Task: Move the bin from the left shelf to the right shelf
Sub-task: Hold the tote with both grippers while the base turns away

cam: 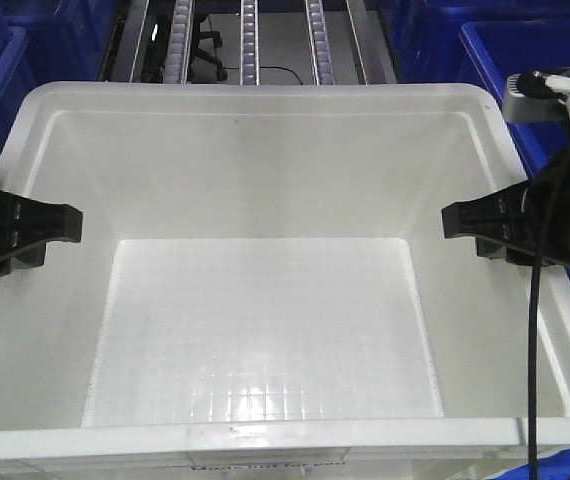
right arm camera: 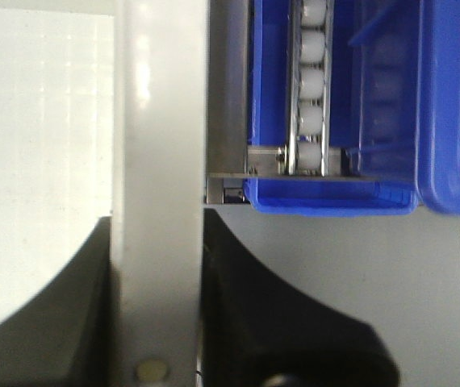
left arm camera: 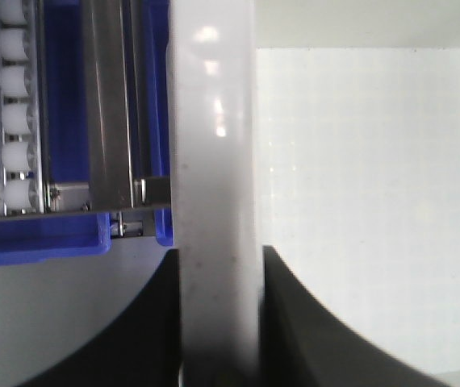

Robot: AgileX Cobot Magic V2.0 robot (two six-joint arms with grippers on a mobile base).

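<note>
White bin (cam: 265, 160) fills front view, open top up, gripped at both side rims. Left claw (left arm camera: 218, 260) clenched on bin's left rim, one finger inside wall, one outside. Right claw (right arm camera: 159, 226) clenched likewise on right rim. Roller rails (cam: 248, 40) beyond far rim; blue crates (cam: 525, 70) flank both sides.

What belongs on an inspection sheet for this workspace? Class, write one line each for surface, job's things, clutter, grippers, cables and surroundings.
Surface: roller rails behind the bin; what the bin rests on is hidden.
Job's things: white bin, open-topped, empty.
Clutter: nothing seen.
Grippers: left gripper and right gripper each shut on a side wall of the bin.
Cables: black cable hangs across the bin's right rim.
Surroundings: blue crates on both sides.
</note>
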